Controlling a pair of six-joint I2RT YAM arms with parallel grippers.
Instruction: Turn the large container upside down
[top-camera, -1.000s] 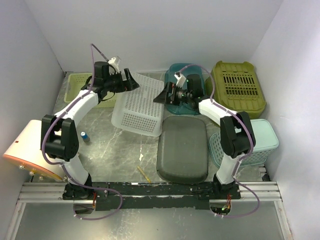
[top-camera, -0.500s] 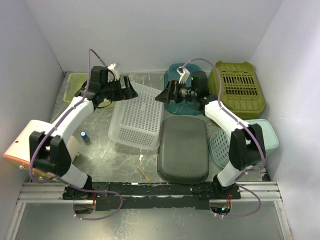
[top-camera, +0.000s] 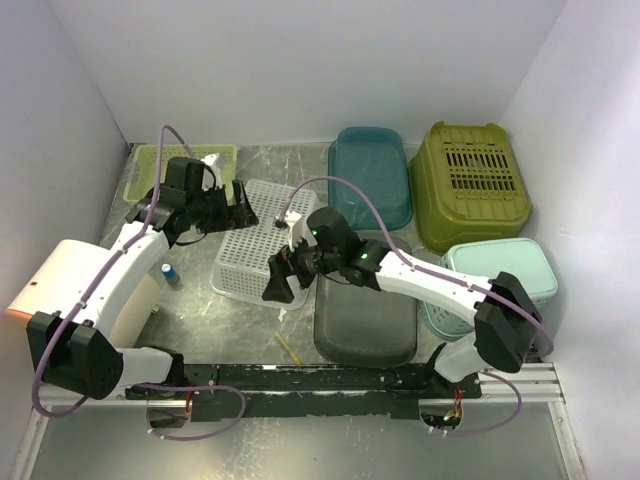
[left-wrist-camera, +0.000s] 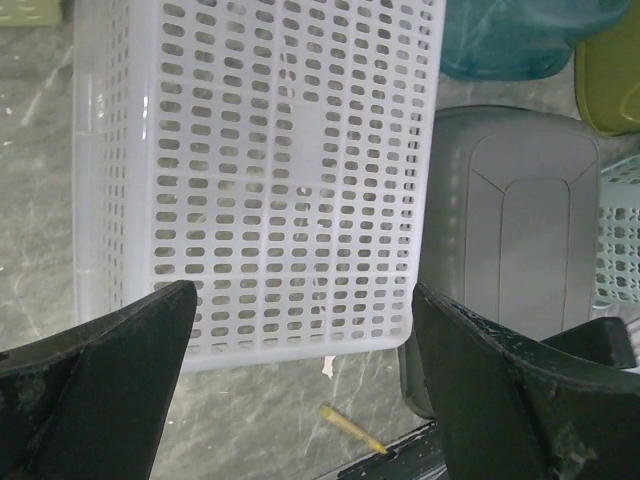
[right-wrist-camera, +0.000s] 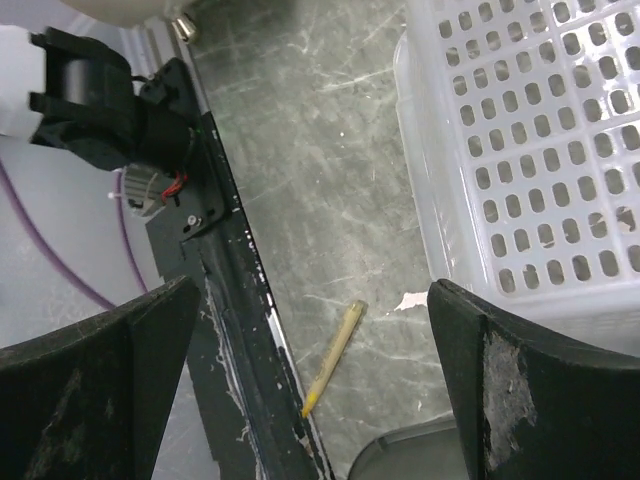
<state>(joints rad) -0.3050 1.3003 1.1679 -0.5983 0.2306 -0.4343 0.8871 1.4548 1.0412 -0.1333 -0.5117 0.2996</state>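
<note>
Saw a yellow stick lying nearest, on the marble table just past the black rail. Found the right gripper next, at 12 o'clock from the stick, well above the table, fingers spread wide with nothing between them. Noted the white perforated basket at 11 o'clock from that gripper, its near right corner just beside the fingers; could not tell whether touching. Through the right wrist camera, caught only that corner at 1 o'clock, with bare table and the stick between the fingers. Found the basket lying base-up, flat on the table, a dark grey bin close at its 4 o'clock. Farther on, saw the left gripper above the basket's far left end, likewise wide open and empty, the basket stretching away at 5 o'clock. Through the left wrist camera, saw the perforated base filling the gap between the fingers. Spotted a teal bin farthest, at 2 o'clock from the basket.
</note>
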